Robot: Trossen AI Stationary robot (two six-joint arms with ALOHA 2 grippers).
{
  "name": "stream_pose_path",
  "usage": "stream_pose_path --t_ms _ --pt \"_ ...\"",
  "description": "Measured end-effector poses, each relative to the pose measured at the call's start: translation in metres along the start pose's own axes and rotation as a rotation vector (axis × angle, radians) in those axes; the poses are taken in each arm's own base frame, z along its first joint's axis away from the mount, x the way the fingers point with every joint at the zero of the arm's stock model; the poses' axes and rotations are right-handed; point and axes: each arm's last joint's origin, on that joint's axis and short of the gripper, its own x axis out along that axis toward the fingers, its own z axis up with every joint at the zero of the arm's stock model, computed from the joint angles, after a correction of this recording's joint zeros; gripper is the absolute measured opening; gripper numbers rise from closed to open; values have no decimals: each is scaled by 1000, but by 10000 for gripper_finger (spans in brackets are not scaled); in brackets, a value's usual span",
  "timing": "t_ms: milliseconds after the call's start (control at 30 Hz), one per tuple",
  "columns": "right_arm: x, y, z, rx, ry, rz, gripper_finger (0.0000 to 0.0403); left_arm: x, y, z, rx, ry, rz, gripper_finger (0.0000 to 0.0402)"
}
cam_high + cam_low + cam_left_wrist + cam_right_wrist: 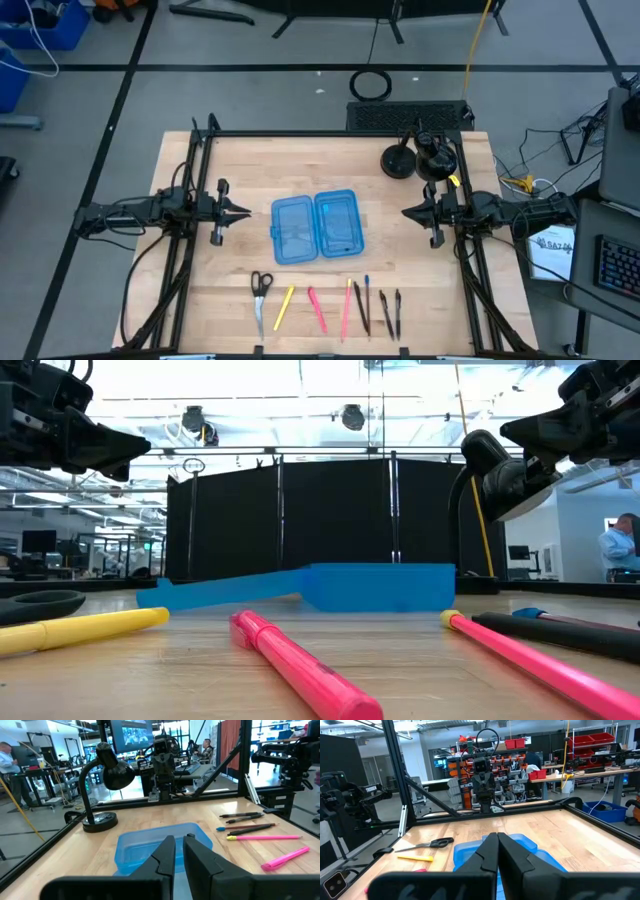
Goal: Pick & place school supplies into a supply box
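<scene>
A: Left end effector [244, 211] hovering beside the supply box [315, 227], fingers [200, 862] parted by a narrow slit, gripping nothing. Right end effector [407, 212] hovering at the opposite side, fingers pressed together, empty.

B: Box lying open mid-desk [200, 290], two halves flat. Supplies lying in a row nearer the front edge: scissors [261, 290], yellow pen [284, 307], pink pens [318, 310], dark pens [390, 312].

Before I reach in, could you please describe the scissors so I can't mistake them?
Find the open blue supply box mid-table, then the row of pens and pencils along the table edge below it. The scissors end that row on the left arm's side, the only item with black loop handles.
</scene>
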Motion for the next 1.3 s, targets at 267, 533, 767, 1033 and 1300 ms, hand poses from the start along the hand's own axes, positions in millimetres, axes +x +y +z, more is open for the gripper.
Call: stream_pose_path --t_ms 267,533,767,1033,1300 --pt "0 0 0 0 1 0 0 0 0 0 0 0 0 40" --pt "0 0 0 0 1 0 0 0 0 0 0 0 0 40" --pt "0 0 1 1 -7 1 0 0 0 0 0 0 0 40" --pt "0 0 1 -128 -7 0 0 0 0 1 -10 -6 1 40" --pt "0 0 1 -283 -9 -4 0 -1 2 13 -261 -132 13 40"
